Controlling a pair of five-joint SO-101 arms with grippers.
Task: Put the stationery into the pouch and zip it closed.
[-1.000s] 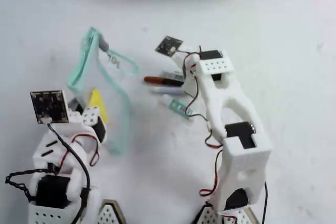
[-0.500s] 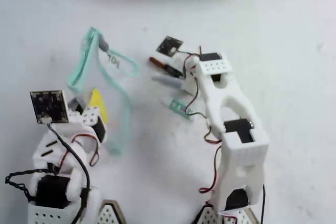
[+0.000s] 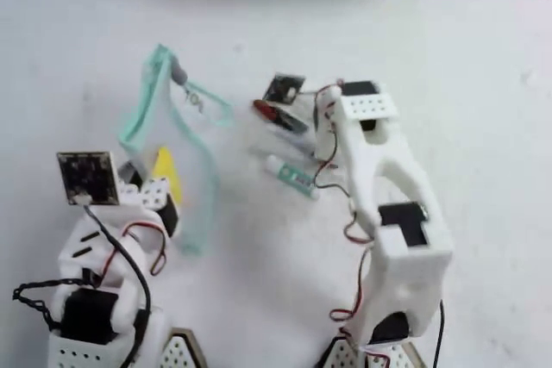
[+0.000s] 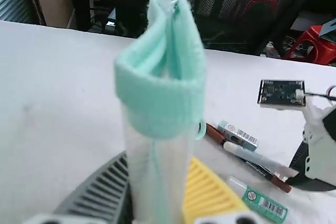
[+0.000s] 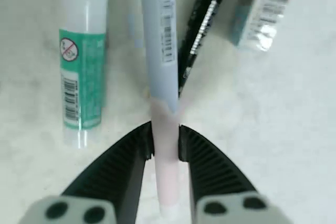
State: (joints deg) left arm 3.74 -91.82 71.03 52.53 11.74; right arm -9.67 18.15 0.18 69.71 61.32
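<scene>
The right claw is almost closed on the pale end of a light blue pen lying on the white table. A green-labelled glue stick lies just beside the pen on one side and a black pen close against it on the other; beyond sits what looks like a small barcoded eraser, its print too blurred to read. The left claw grips the clear, mint-edged pouch upright, apart from the pens.

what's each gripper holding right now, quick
left gripper: closed on the pouch
right gripper: closed on a pen
</scene>
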